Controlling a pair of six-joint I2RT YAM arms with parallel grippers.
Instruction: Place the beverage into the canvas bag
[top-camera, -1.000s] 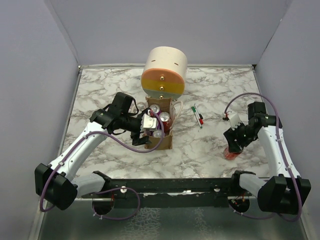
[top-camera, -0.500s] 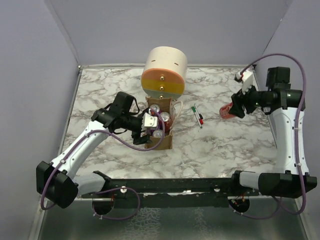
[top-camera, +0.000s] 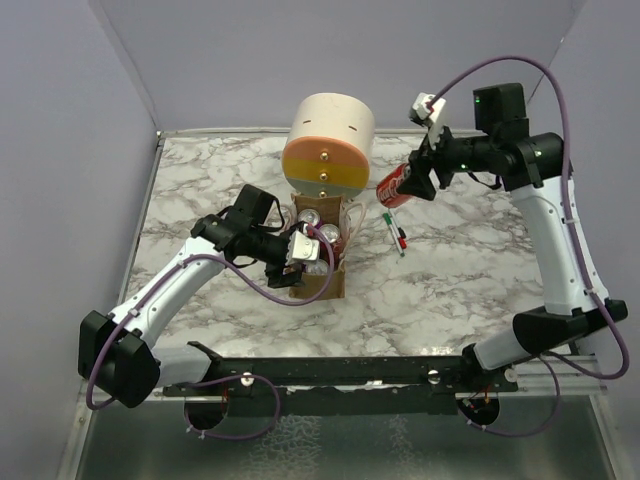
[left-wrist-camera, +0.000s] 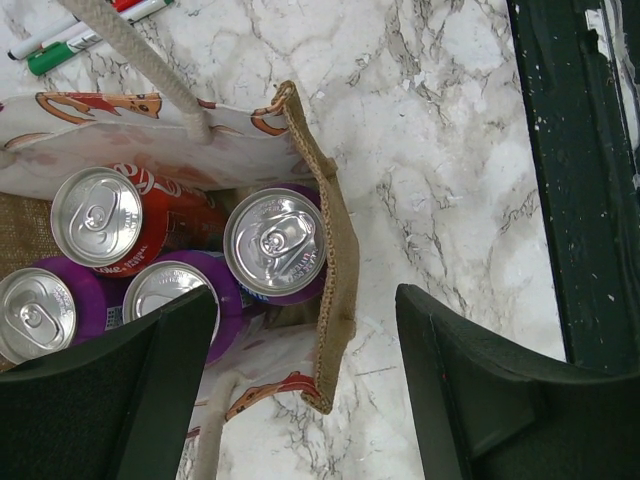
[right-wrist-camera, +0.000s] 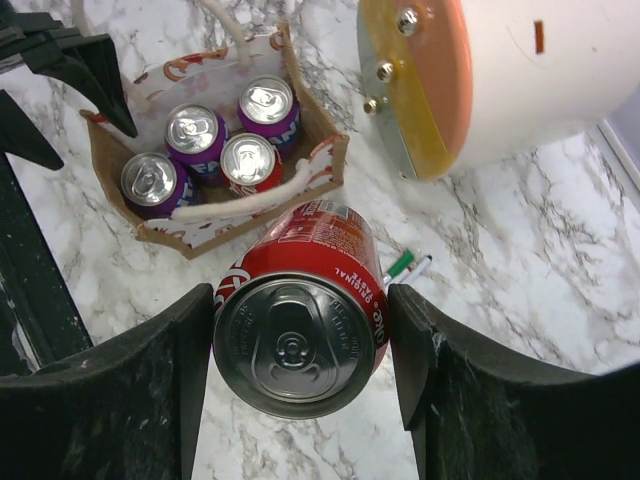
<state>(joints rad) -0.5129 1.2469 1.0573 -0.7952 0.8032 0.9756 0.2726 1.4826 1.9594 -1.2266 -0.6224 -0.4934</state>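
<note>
The canvas bag (top-camera: 327, 281) stands in front of the cream cylinder, with several cans upright inside it. It also shows in the left wrist view (left-wrist-camera: 336, 290) and the right wrist view (right-wrist-camera: 334, 152). My left gripper (top-camera: 300, 258) (left-wrist-camera: 305, 390) is open and straddles the bag's brown end wall, one finger over the cans, one outside. My right gripper (top-camera: 414, 180) (right-wrist-camera: 298, 345) is shut on a red cola can (top-camera: 394, 187) (right-wrist-camera: 305, 300). It holds the can tilted in the air, to the right of the cylinder and behind the bag.
The large cream cylinder with orange-yellow drawer fronts (top-camera: 328, 140) (right-wrist-camera: 500, 80) stands just behind the bag. Red and green markers (top-camera: 396, 232) (right-wrist-camera: 408, 266) (left-wrist-camera: 80, 35) lie on the marble right of the bag. A black rail (top-camera: 350, 372) (left-wrist-camera: 570, 200) runs along the near edge.
My right gripper lifted the red can off the table's right side and carried it up, back and left toward the cylinder. My left gripper stayed at the bag.
</note>
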